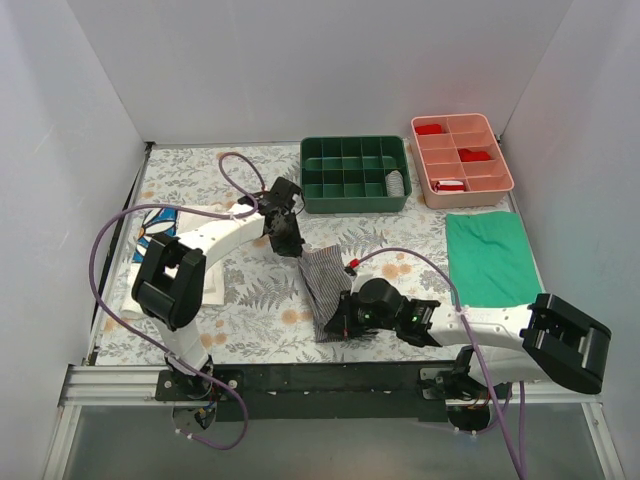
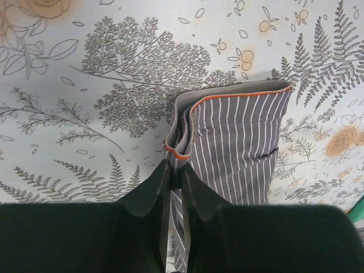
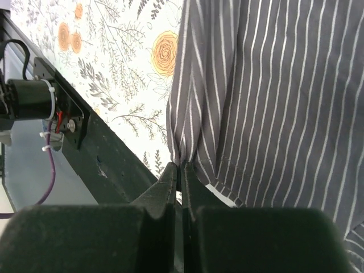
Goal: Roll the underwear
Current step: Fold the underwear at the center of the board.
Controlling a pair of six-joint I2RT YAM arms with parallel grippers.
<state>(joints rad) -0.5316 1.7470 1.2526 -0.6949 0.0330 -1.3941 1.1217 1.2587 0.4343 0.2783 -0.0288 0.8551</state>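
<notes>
The underwear (image 1: pixel 322 285) is held mid-table (image 1: pixel 250 305), its long axis running far to near. The orange-trimmed far edge is pinched in the left gripper (image 2: pixel 175 170), and the near edge is pinched in the right gripper (image 3: pixel 181 170) beside the black front rail (image 1: pixel 300 380). Bare surface is seen to its left, and a green cloth (image 1: pixel 488 258) lies well apart on the right.

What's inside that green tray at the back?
One rolled grey-striped cloth stands in a right-hand compartment of the green tray. Whatever lies beneath that roll is covered.
</notes>
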